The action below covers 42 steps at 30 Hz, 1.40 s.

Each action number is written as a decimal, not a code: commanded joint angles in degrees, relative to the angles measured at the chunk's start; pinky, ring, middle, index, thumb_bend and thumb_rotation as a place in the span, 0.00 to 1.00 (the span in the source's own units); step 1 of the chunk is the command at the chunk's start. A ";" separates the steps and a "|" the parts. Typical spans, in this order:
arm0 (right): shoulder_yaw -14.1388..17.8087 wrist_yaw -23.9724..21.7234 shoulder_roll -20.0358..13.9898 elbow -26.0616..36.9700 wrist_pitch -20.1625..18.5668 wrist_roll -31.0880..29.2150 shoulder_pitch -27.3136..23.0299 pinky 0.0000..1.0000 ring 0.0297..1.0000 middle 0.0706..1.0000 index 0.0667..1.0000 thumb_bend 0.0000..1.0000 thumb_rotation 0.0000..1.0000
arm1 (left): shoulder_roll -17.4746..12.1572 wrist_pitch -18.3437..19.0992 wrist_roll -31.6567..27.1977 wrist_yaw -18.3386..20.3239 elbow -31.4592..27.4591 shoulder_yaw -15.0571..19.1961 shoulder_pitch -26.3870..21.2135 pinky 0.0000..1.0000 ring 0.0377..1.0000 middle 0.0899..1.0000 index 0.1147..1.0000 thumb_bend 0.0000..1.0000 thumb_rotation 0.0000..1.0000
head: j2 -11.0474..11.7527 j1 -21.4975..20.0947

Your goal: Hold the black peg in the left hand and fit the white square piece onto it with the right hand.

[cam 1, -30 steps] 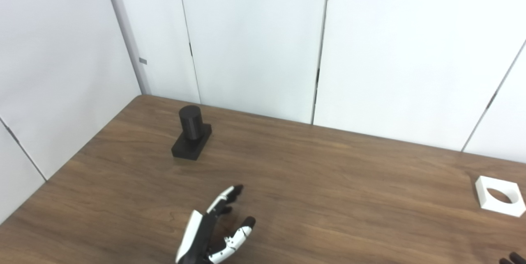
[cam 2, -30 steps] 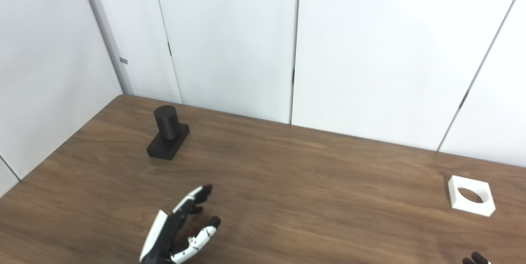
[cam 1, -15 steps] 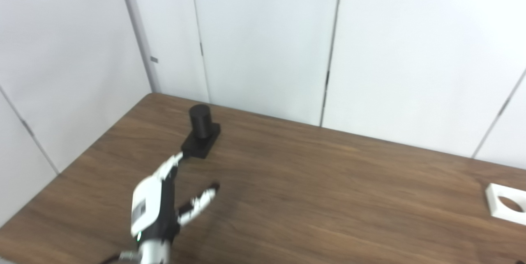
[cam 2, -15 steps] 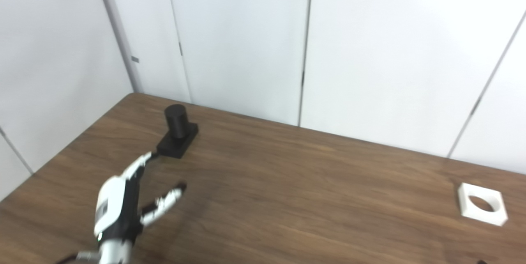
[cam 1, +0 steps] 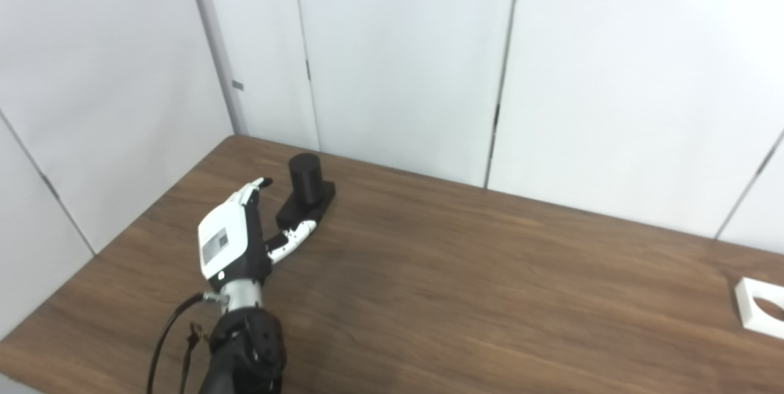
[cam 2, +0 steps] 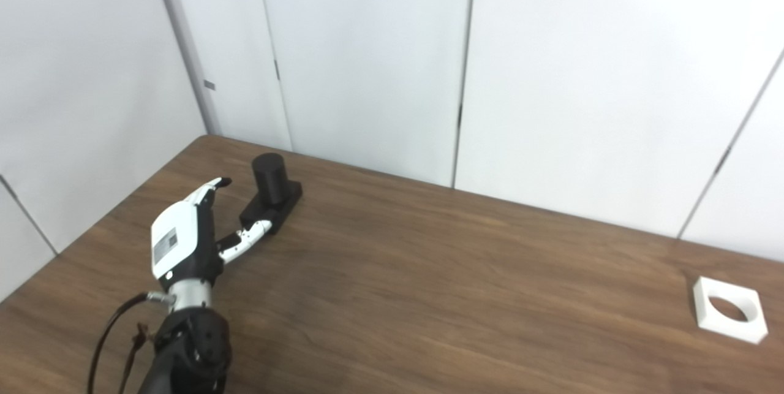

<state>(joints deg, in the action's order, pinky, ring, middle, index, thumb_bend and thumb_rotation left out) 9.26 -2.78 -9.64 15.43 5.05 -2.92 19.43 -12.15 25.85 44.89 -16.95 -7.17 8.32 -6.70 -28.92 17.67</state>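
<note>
**Open left hand beside the peg, grip not yet made**

Left eye view: the left hand (cam 1: 236, 241) hung at about seven o'clock from the black peg (cam 1: 305, 176), fingers spread and holding nothing — its thumb (cam 1: 293, 241) lay just beside the peg's flat rectangular base (cam 1: 308, 207), and contact could not be told. The risk, as I judged it, was a nudge: an angled thumb closing on the low base could skid the peg along the wooden table (cam 1: 465, 271) or tip it over instead of gripping it. The white square piece (cam 1: 762, 315) lay at the table's three o'clock edge, cut by the frame. The right hand was out of sight, so its fingers could not be told.

Right eye view: the white square piece (cam 2: 730, 318) showed whole, its round hole up, well apart from the peg — a long carry later, where a misaligned hole might jam. The table was dark, smooth woodgrain; plain white wall panels (cam 2: 367, 63) closed it in at twelve and nine o'clock.
</note>
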 commanded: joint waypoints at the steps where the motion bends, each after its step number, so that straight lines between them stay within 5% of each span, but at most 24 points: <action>1: -0.38 -0.32 0.04 0.93 -0.09 -0.15 0.11 0.86 0.86 0.83 0.83 0.63 0.98 | -1.45 0.53 1.20 -0.41 0.61 -0.18 -3.71 0.85 0.89 0.86 0.80 0.85 0.60 | -0.18 -0.09; 15: -0.90 0.14 0.50 1.48 0.32 0.13 0.43 0.89 0.87 0.83 0.83 0.62 0.99 | -2.43 1.05 5.01 -0.95 13.81 -0.39 -10.31 0.90 0.90 0.87 0.81 0.88 0.62 | -0.46 -0.56; 42: -1.28 0.05 0.18 3.68 -2.86 1.09 1.23 0.87 0.88 0.85 0.85 0.68 0.99 | -2.28 1.06 7.98 -3.57 27.46 0.93 -15.45 0.90 0.90 0.89 0.83 0.94 0.63 | -0.82 -1.01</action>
<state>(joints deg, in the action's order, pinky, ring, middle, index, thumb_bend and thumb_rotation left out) 8.55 -2.01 -9.01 17.64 2.71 -1.94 20.25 -13.48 26.87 50.95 -19.31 20.94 8.79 -18.67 -29.71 16.61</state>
